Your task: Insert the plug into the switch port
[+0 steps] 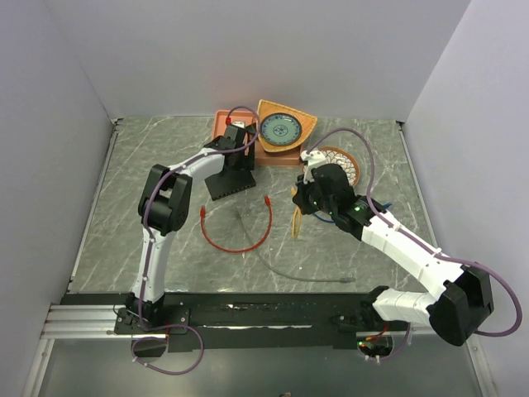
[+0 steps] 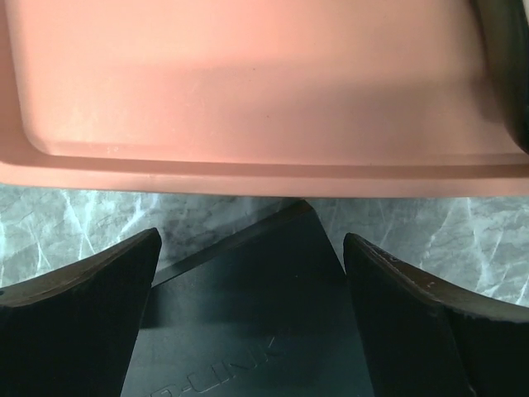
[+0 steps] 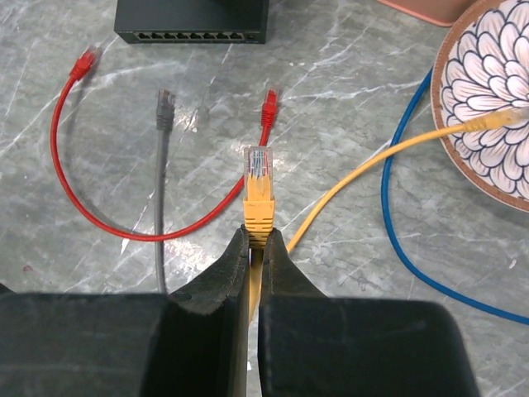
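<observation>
The switch (image 1: 230, 184) is a flat black box on the marble table; its row of ports (image 3: 190, 36) faces the right wrist camera. My left gripper (image 1: 235, 157) is open, with its black fingers (image 2: 91, 298) on either side of the switch's far end (image 2: 248, 322). My right gripper (image 1: 300, 203) is shut on a yellow plug (image 3: 258, 186), which points toward the switch from well short of it. The yellow cable (image 3: 388, 157) trails off to the right.
A salmon-pink tray (image 2: 264, 99) lies just beyond the switch. A red cable (image 3: 124, 223), a grey cable (image 3: 163, 165) and a blue cable (image 3: 393, 223) lie loose on the table. A flower-patterned bowl (image 3: 496, 99) and an orange plate (image 1: 285, 126) stand at the back.
</observation>
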Robot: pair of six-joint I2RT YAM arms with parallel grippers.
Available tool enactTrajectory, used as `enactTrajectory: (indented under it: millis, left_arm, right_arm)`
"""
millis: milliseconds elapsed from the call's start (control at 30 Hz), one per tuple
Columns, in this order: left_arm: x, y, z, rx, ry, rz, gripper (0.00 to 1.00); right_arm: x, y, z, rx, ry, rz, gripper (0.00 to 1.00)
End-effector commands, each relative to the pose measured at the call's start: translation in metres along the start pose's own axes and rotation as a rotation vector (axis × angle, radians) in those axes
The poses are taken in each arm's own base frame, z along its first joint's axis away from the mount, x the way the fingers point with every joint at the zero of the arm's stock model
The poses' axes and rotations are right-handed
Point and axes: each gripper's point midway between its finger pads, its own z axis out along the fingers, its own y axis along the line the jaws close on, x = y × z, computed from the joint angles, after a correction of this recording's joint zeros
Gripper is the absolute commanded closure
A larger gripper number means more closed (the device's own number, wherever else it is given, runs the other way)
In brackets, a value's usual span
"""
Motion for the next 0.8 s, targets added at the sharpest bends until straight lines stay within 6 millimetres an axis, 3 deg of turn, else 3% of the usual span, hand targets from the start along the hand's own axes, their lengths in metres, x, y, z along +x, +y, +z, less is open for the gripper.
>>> enactTrajectory:
  millis: [0, 200, 500, 633, 767]
  left_arm:
    - [0.040, 0.027, -0.008, -0.110, 0.114, 0.010, 0.04]
    - [0.067, 0.044, -0.028, -0.157, 0.152, -0.019, 0.06]
    - [0.100, 0.073, -0.058, -0.234, 0.184, -0.139, 0.08]
    - [0.109, 0.078, -0.074, -0.217, 0.194, -0.234, 0.12]
    - [0.105, 0.085, -0.091, -0.216, 0.170, -0.279, 0.11]
  right_arm:
    - [-0.006, 0.007, 0.001, -0.042, -0.004, -0.003, 1.00]
    - [-0.002, 0.015, 0.005, -0.078, 0.022, -0.011, 1.00]
    - [0.002, 0.044, 0.014, -0.110, 0.066, -0.092, 1.00]
    - [-0.002, 0.056, 0.016, -0.109, 0.071, -0.146, 1.00]
    - [-0.004, 0.067, 0.018, -0.109, 0.078, -0.186, 1.00]
